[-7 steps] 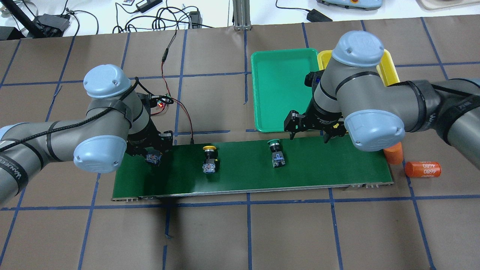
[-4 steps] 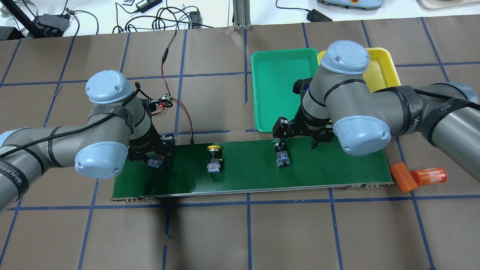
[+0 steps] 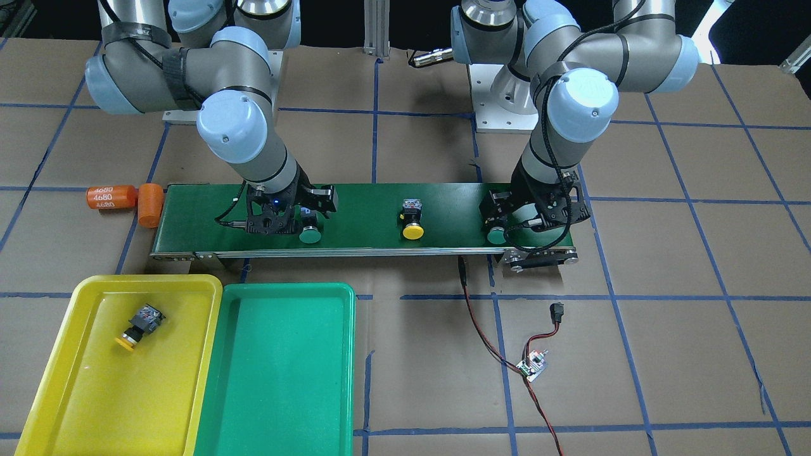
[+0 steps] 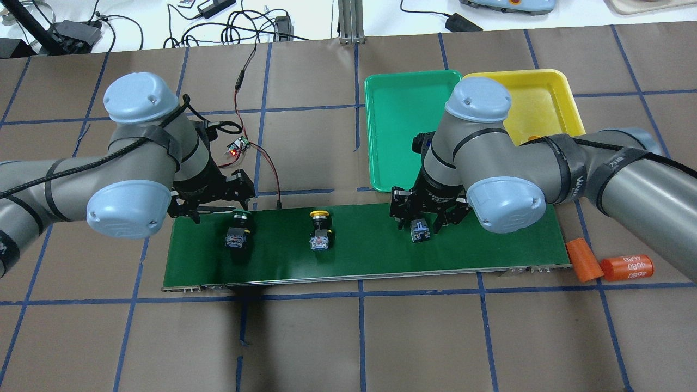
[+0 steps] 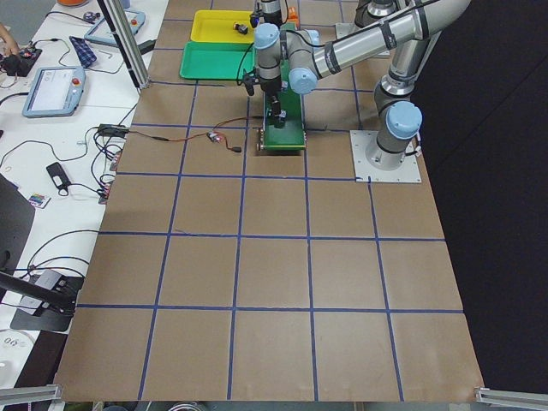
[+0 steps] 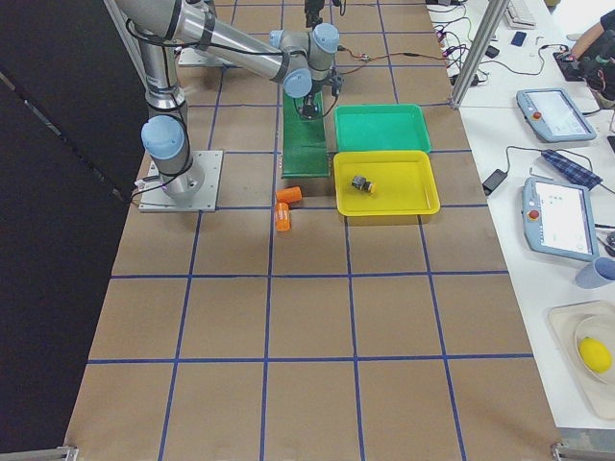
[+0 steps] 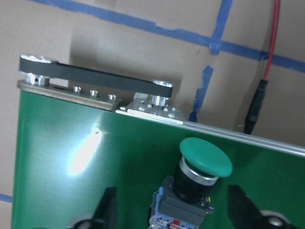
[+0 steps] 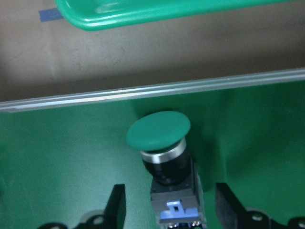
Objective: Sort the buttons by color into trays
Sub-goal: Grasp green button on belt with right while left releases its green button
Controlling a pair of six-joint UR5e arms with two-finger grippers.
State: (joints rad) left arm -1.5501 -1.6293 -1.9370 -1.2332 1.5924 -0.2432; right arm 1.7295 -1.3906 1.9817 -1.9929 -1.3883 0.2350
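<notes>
Three buttons lie on the dark green belt. One green button is at the belt's left end, just in front of my left gripper. In the left wrist view this green button sits between open fingers, untouched. A yellow button lies mid-belt. My right gripper stands open astride the other green button, its fingers clear of it. Another yellow button lies in the yellow tray. The green tray holds nothing.
Two orange cylinders, one printed 4680, lie off the belt's right end. A red and black wire with a small circuit board runs beyond the belt on the left. The two trays sit side by side beyond the belt's right half.
My right gripper swung left and came down over the green button. All three belt buttons drifted right. My left gripper opened and rose from its green button. The orange cylinders shifted toward me.
</notes>
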